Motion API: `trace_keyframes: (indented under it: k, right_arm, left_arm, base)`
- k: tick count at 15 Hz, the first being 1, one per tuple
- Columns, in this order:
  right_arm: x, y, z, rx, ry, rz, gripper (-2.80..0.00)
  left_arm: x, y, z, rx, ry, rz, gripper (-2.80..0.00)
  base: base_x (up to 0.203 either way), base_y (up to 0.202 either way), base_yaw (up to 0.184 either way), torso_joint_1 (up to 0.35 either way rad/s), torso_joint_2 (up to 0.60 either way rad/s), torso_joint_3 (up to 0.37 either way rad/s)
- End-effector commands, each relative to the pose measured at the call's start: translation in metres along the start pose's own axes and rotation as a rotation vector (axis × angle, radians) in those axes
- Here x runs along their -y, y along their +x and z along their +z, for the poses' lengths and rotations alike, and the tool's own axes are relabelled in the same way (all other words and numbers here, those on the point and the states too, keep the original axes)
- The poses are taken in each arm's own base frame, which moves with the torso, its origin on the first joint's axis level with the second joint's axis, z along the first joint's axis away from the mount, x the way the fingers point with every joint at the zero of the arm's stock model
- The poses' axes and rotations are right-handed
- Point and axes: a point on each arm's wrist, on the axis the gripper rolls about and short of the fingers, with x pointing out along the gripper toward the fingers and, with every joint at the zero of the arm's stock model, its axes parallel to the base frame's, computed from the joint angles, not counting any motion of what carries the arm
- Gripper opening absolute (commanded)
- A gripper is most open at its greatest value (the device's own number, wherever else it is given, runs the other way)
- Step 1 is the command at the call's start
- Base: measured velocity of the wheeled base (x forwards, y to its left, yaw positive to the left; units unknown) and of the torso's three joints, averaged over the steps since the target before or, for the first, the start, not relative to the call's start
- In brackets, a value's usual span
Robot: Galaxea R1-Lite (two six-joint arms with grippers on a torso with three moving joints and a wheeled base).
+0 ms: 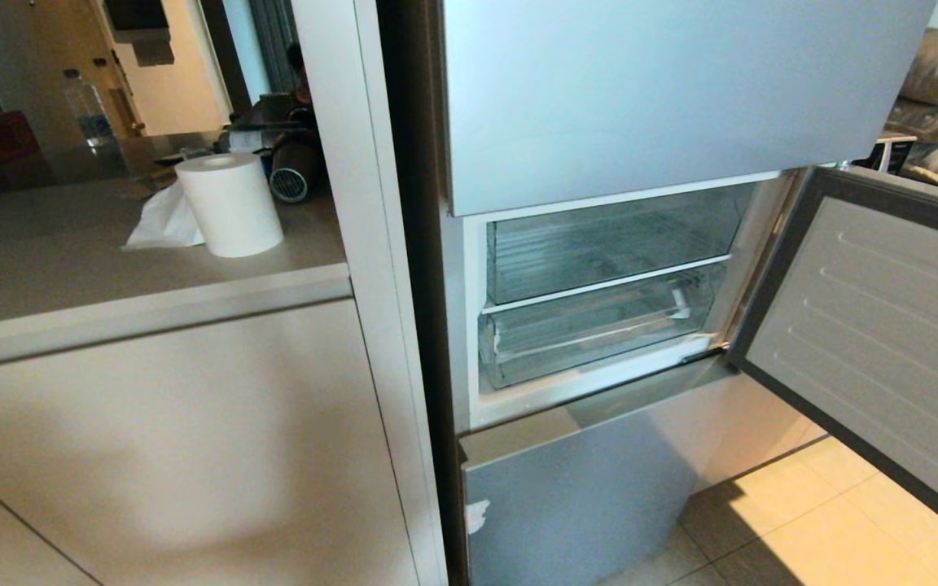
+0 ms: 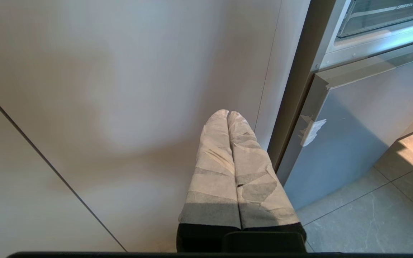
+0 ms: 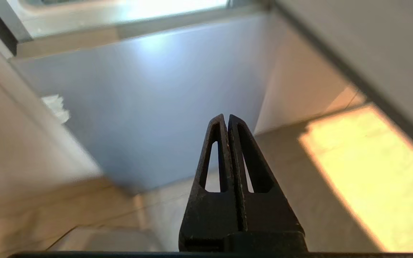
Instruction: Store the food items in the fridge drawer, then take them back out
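Observation:
The pale blue-grey fridge (image 1: 648, 89) has its middle door (image 1: 876, 342) swung open to the right. Two clear bins are stacked inside and both are pushed in. The lower one, with a curved clear lip, is the fridge drawer (image 1: 599, 330); its edge also shows in the left wrist view (image 2: 382, 14). No food items are in view. Neither arm appears in the head view. My left gripper (image 2: 228, 113), with tape-wrapped fingers, is shut and empty in front of the white cabinet panel (image 2: 120, 107). My right gripper (image 3: 227, 116) is shut and empty, low before the fridge's bottom door panel (image 3: 156, 107).
A white cabinet (image 1: 159, 439) with a grey counter stands left of the fridge, carrying a paper roll (image 1: 229, 203), a tissue and a water bottle (image 1: 88, 110). The open door juts out over the tiled floor (image 1: 811, 529) on the right. White tape bits (image 1: 477, 515) mark the bottom panel's edge.

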Motion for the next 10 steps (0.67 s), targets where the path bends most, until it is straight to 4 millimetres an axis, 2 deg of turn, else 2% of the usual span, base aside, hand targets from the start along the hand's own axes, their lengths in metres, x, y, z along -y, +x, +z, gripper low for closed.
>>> trace_keyframes:
  k: [1, 10]
  right_arm:
    - [-0.0004, -0.0119, -0.0069, 0.132, -0.024, -0.015, -2.8]
    - [-0.0004, -0.0141, -0.0105, 0.143, -0.04, -0.021, -2.8]
  left_arm:
    - [0.0, 0.0, 0.0, -0.001, 0.001, 0.001, -2.8]
    - [0.0, 0.0, 0.0, -0.001, 0.0, 0.0, -2.8]
  base:
    - [0.0, 0.0, 0.0, 0.0, 0.0, 0.0]
    - [0.0, 0.0, 0.0, 0.0, 0.0, 0.0]
